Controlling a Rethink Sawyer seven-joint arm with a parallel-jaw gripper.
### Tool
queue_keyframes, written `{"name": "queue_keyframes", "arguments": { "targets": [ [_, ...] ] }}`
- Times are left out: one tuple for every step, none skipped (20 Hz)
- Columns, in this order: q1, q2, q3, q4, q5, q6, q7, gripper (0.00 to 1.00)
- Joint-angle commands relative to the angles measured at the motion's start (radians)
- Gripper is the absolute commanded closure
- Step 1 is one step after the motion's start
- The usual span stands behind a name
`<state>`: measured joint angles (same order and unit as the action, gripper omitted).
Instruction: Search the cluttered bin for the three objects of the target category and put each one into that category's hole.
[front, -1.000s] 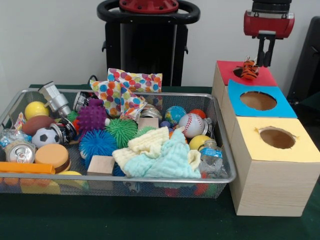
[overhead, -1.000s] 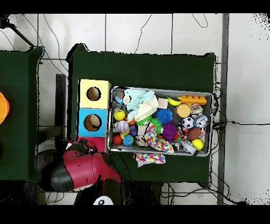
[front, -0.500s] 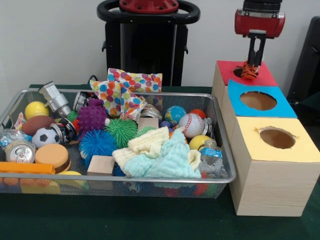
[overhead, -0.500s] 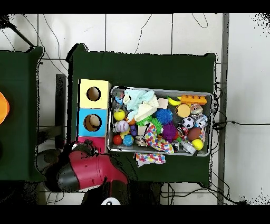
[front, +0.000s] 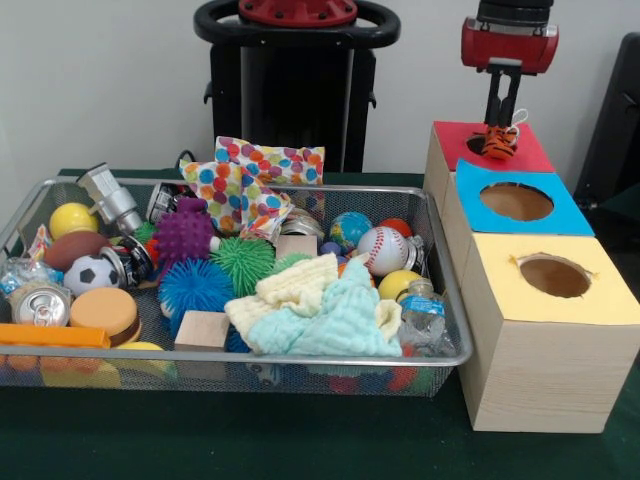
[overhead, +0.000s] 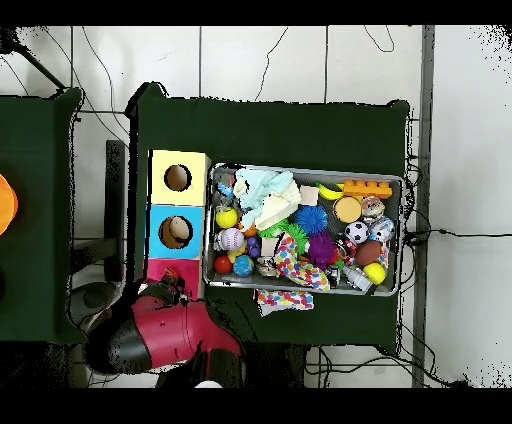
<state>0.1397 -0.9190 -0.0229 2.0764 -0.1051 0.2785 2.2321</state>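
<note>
A small orange striped tiger toy (front: 497, 143) lies on the red box (front: 532, 153), over that box's hole. My gripper (front: 497, 122) hangs straight above the toy, shut with nothing between its fingers, and its tips are at the toy's top. A white string loop sticks up from the toy beside the fingers. In the overhead view the red arm (overhead: 150, 335) covers only the lower part of the red box (overhead: 172, 268), and the toy and the gripper's top show at the arm's edge. The wire bin (front: 250, 357) is full of mixed objects.
A blue box (front: 565, 213) and a yellow box (front: 600, 292), each with a round hole, stand in a row in front of the red one. The bin holds balls, spiky balls, cloths, cans, wooden blocks and a spotted bag (front: 262, 170).
The gripper has moved left, from beside the tiger toy to right over it. The toy has stayed on the red box.
</note>
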Motion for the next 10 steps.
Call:
{"name": "queue_keyframes", "arguments": {
  "targets": [
    [0.028,-0.017,0.042,0.035,-0.024,0.011,0.074,1.0],
    [0.036,-0.017,0.039,0.036,-0.022,0.011,0.078,1.0],
    [0.04,-0.013,0.039,0.037,-0.02,0.007,0.081,1.0],
    [0.043,-0.009,0.039,0.037,-0.018,0.003,0.084,1.0],
    [0.039,-0.006,0.041,0.033,-0.017,0.004,0.08,1.0],
    [0.044,-0.005,0.039,0.031,-0.015,0.006,0.082,1.0],
    [0.035,-0.01,0.039,0.029,-0.014,0.015,0.073,1.0],
    [0.039,-0.011,0.037,0.027,-0.012,0.019,0.075,1.0],
    [0.036,-0.012,0.035,0.028,-0.012,0.019,0.074,1.0],
    [0.038,-0.01,0.036,0.027,-0.009,0.02,0.076,1.0]
  ]
}}
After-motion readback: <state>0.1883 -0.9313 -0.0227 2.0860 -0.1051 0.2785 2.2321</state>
